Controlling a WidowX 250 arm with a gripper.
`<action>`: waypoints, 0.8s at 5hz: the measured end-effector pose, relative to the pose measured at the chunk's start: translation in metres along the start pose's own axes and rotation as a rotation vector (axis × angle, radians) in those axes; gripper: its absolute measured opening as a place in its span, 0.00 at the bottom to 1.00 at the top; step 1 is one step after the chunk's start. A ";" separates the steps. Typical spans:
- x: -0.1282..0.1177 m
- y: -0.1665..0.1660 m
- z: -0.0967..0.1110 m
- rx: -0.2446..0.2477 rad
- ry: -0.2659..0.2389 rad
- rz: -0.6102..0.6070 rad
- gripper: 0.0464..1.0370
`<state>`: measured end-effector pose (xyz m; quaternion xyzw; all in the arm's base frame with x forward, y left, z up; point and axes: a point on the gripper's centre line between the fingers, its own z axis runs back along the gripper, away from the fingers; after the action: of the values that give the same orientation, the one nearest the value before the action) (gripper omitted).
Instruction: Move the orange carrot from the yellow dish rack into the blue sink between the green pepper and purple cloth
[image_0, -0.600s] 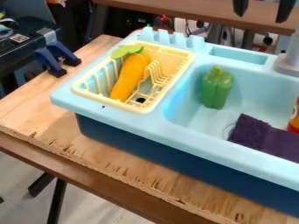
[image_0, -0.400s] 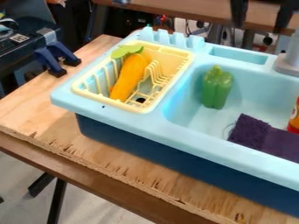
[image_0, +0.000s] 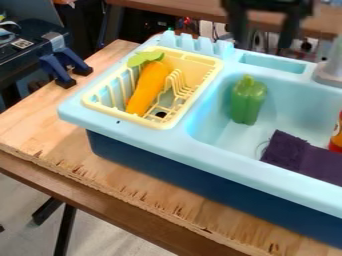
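Plywood and dark brown edging: one counter, broad, its grain running along a splintered front edge, set on black legs over a pale floor.

Light-blue toy sink unit, dark blue below, on the counter; rack well at one side, deep basin at the other, a row of upright prongs along the back.

Brown table, behind the sink; dark equipment and cables beneath it.

Black equipment, at the left edge of the view, with blue-and-black clamps at its side, near the counter's far left corner.

Pale-yellow dish rack, seated in the well, slotted walls and curved plate dividers.

Black end effector, two-fingered, above the back ledge of the sink, nearest the faucet and the pepper; fingers spread wide, nothing between them.

Dark purple cloth, partly folded, in the front part of the basin.

Orange toy carrot, green leaves uppermost, lying lengthwise in the rack.

Grey faucet, back of the sink, cut by the right edge of the view.

Green toy bell pepper, stem toward the back, inside the basin near its rack-side wall.

Red-and-orange item, partly visible, beside the cloth.
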<state>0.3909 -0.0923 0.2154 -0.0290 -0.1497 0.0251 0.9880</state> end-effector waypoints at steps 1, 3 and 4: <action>0.002 0.023 0.006 0.014 -0.024 0.049 0.97; 0.003 0.067 -0.010 0.283 0.023 0.075 0.97; -0.009 0.081 -0.024 0.321 0.087 0.121 0.97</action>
<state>0.3856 -0.0134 0.1848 0.1190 -0.0988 0.1069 0.9822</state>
